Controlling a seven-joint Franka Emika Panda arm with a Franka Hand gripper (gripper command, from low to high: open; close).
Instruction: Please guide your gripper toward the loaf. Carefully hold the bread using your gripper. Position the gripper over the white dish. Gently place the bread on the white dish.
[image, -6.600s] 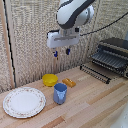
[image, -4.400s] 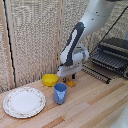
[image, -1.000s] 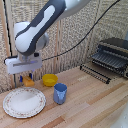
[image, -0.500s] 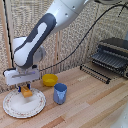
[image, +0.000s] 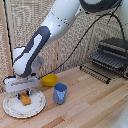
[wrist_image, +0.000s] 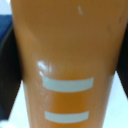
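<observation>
Hand (image: 24, 95) holds bread (image: 25, 99) on white dish (image: 38, 107).

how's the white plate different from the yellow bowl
The white plate is wide and flat; the yellow bowl is smaller and deeper. The plate is white with a faint pattern round its rim; the bowl is plain yellow. The plate carries the bread, with the gripper low over it; nothing shows in the bowl, and nothing hangs over it. Both are round and sit on the wooden table, apart from each other.

Wooden table (image: 95, 107): white dish (image: 10, 106), yellow bowl (image: 49, 80), blue cup (image: 60, 93), black rack (image: 107, 60)
</observation>
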